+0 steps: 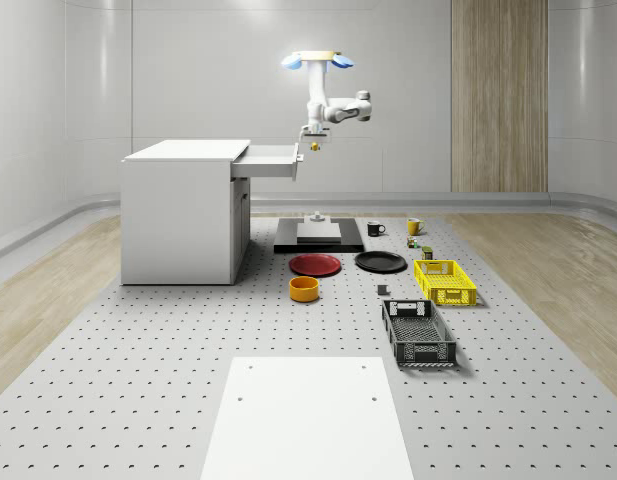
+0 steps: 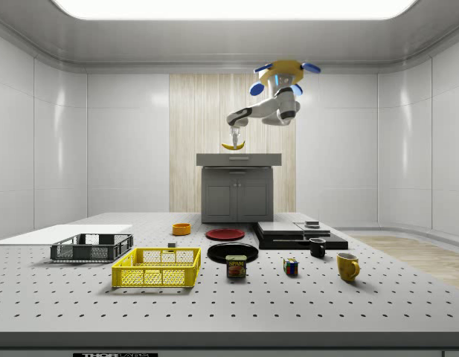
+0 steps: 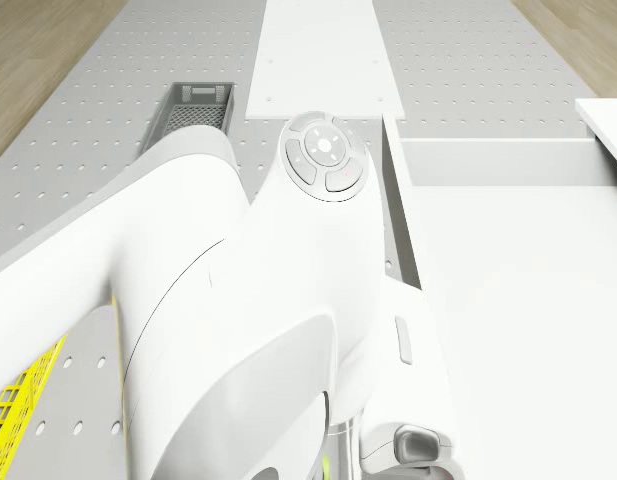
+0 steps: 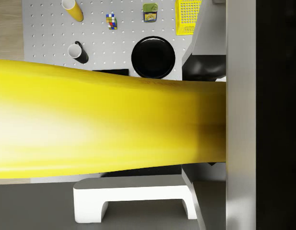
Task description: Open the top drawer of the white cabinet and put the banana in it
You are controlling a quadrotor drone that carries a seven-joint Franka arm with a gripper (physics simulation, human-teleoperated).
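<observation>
The white cabinet (image 1: 178, 215) stands at the whole-scene view's left, and its top drawer (image 1: 268, 160) is pulled out toward the right. My drone (image 1: 316, 60) hovers above and just beyond the drawer's front panel. The arm reaches down from it, and the gripper (image 1: 314, 138) is shut on the yellow banana (image 1: 315, 147), which hangs level with the drawer front and slightly outside it. In the side view the banana (image 2: 233, 146) hangs under the gripper (image 2: 233, 138), just above the cabinet (image 2: 238, 193). In the wrist view the banana (image 4: 109, 124) lies across the picture, with the drawer's white handle (image 4: 133, 201) below it.
On the floor plate beside the cabinet lie a black slab (image 1: 318, 235), a red plate (image 1: 315, 264), a black plate (image 1: 380, 262) and an orange bowl (image 1: 304, 289). A yellow basket (image 1: 444, 281), a dark basket (image 1: 418, 333), two mugs (image 1: 376, 228) and a white board (image 1: 306, 415) lie further out.
</observation>
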